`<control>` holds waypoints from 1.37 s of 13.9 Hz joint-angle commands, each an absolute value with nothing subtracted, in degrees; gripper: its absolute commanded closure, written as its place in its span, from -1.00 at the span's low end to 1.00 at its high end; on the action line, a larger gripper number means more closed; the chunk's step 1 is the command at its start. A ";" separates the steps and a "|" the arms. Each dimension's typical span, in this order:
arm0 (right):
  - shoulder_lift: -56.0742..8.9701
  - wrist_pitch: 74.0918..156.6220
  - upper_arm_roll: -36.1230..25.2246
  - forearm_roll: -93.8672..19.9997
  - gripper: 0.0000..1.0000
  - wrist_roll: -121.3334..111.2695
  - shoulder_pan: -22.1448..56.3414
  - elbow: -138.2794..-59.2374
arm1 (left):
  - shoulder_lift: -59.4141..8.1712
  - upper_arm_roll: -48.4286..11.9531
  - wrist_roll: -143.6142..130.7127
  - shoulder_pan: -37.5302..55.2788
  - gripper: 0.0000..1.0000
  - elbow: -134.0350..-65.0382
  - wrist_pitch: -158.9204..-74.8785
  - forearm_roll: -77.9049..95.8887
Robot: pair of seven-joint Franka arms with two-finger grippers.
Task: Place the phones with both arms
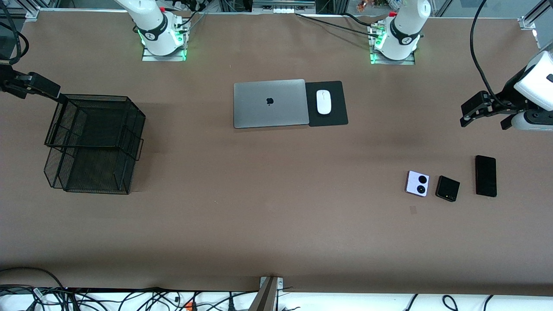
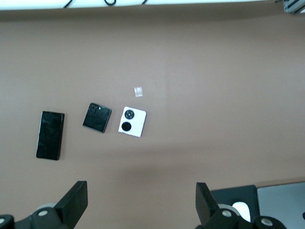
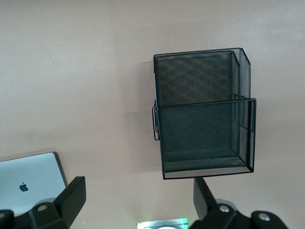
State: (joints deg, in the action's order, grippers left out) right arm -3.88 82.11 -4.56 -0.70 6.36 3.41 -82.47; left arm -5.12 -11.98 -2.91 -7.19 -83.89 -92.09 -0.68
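Three phones lie in a row on the brown table toward the left arm's end: a small square lilac phone point(image 1: 417, 183) with two black lenses, a small square black phone point(image 1: 447, 188) beside it, and a long black slab phone point(image 1: 486, 176). The left wrist view shows the lilac phone point(image 2: 132, 121), the square black phone point(image 2: 96, 117) and the slab point(image 2: 50, 135). My left gripper point(image 1: 483, 122) point(image 2: 142, 200) is open and empty, up over bare table at the left arm's end, apart from the phones. My right gripper point(image 1: 39, 86) point(image 3: 138, 198) is open and empty, over the table beside the mesh basket.
A black wire-mesh basket point(image 1: 129, 142) point(image 3: 205, 99) stands toward the right arm's end. A shut grey laptop point(image 1: 270, 103) point(image 3: 31, 183) and a white mouse point(image 1: 323, 102) on a black pad point(image 1: 337, 116) sit mid-table near the bases. A small tape scrap point(image 1: 413, 210) lies near the lilac phone.
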 commanded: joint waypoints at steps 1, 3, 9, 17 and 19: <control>-4.30 82.70 -4.92 -0.53 -1.00 6.34 4.04 -83.06 | -3.96 -11.69 -1.67 -7.29 -1.00 -83.76 -89.74 -0.17; -4.48 82.44 -4.92 -0.88 -1.00 6.24 3.87 -82.97 | -3.87 -11.78 -1.67 -7.29 -1.00 -83.85 -89.30 -0.18; -5.71 82.44 -5.19 -0.09 -1.00 6.15 3.25 -83.50 | -3.87 -11.78 -1.67 -7.29 -1.00 -83.93 -88.77 -0.18; -5.71 82.71 -5.10 0.00 -1.00 6.24 3.52 -82.97 | -3.96 -11.78 -1.67 -7.29 -1.00 -84.11 -87.98 -0.18; -5.63 82.53 -5.10 0.09 -1.00 6.24 3.52 -82.97 | -3.96 -11.69 -1.58 -7.29 -1.00 -84.20 -87.98 -0.26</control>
State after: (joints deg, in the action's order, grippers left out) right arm -6.26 82.57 -5.08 -0.59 6.34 3.34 -83.03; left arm -4.65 -11.98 -2.91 -7.19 -83.92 -88.66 -0.68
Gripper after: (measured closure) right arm 0.000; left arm 0.000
